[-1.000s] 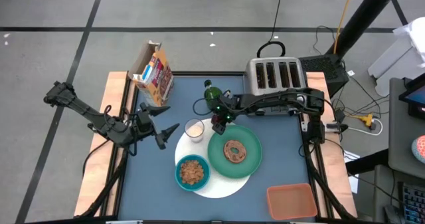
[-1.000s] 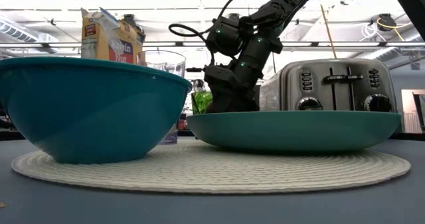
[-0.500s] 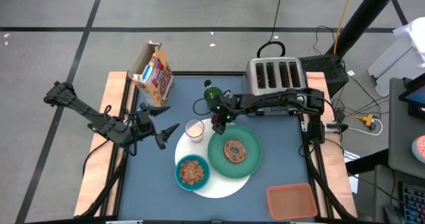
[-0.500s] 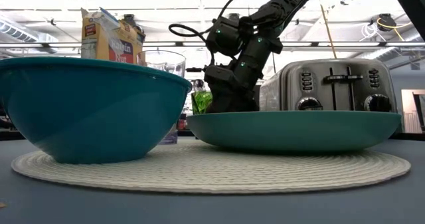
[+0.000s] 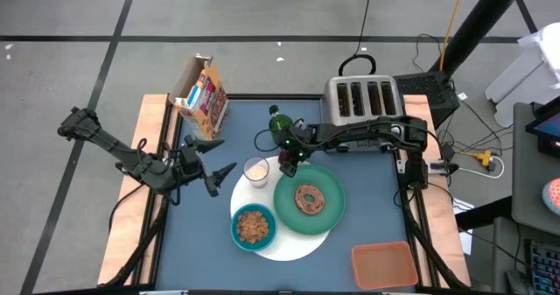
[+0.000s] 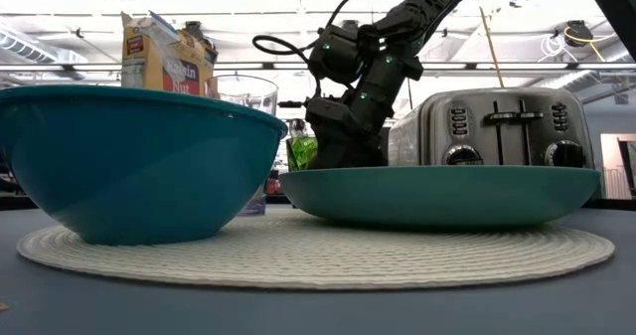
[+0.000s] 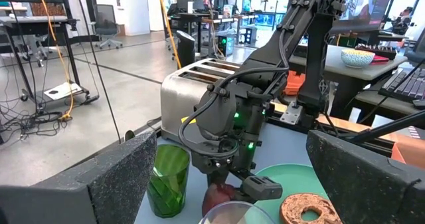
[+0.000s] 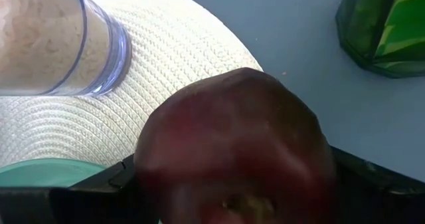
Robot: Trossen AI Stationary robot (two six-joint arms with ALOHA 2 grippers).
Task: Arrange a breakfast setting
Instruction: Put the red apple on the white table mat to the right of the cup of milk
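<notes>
The right gripper (image 5: 286, 162) was clamped on the dark red, round fruit (image 8: 232, 151), holding it at the far rim of the green plate (image 5: 330, 214), just beside the small milk glass (image 5: 255, 171) and the green cup (image 5: 275, 118). To place it well, the arm would likely need to settle the fruit clear of the glass and the brown bagel (image 5: 308, 198) before letting go. The left gripper (image 5: 220, 155) waited over the table's left side, fingers spread and empty.

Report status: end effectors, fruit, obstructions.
Right end effector shut on red fruit, at green plate rim. Left end effector open, idle. Green cup, milk glass close by.
</notes>
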